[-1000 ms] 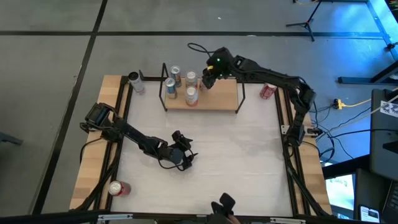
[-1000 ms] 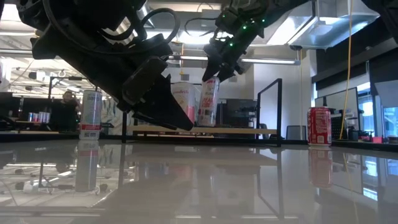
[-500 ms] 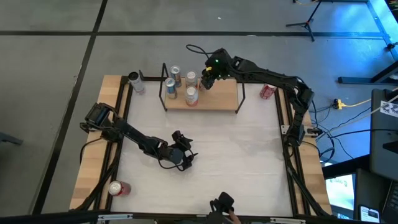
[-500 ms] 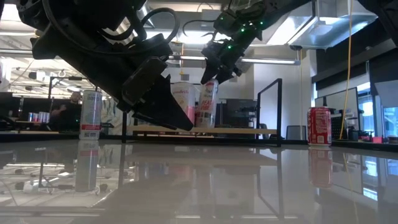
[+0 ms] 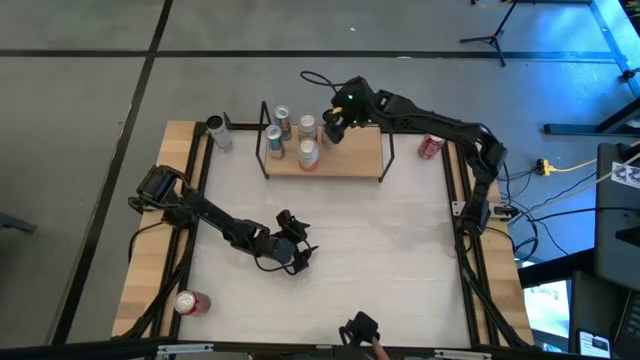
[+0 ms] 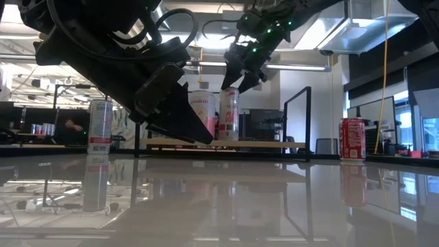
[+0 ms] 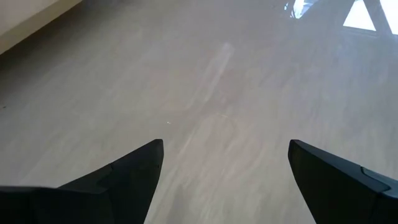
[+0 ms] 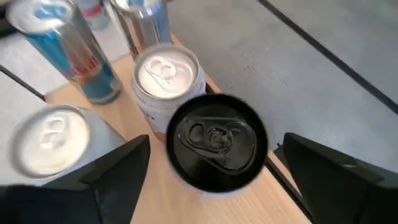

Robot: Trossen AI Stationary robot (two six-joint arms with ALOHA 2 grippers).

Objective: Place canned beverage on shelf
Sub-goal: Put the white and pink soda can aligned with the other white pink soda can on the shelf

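The shelf (image 5: 350, 155) stands at the table's far side, with several cans upright on its left half. A black-topped, pink-and-white can (image 8: 216, 140) stands upright on the board (image 6: 228, 113) beside a white-topped can (image 8: 166, 70). My right gripper (image 8: 214, 143) is open just above this can, one finger on each side of its top, with small gaps showing. In the high view my right gripper (image 5: 332, 128) covers the can. My left gripper (image 5: 296, 256) is open and empty, low over the table left of centre.
Two blue-and-silver cans (image 5: 280, 130) and another white-topped can (image 5: 308, 153) share the shelf's left half; its right half is bare. A can (image 5: 217, 131) stands left of the shelf, a red can (image 5: 430, 147) right of it, and another red can (image 5: 189, 302) stands at the near left.
The pink-and-white can, tilted under my right gripper a second ago, now stands upright on the shelf board next to the other cans. My left arm has kept still.
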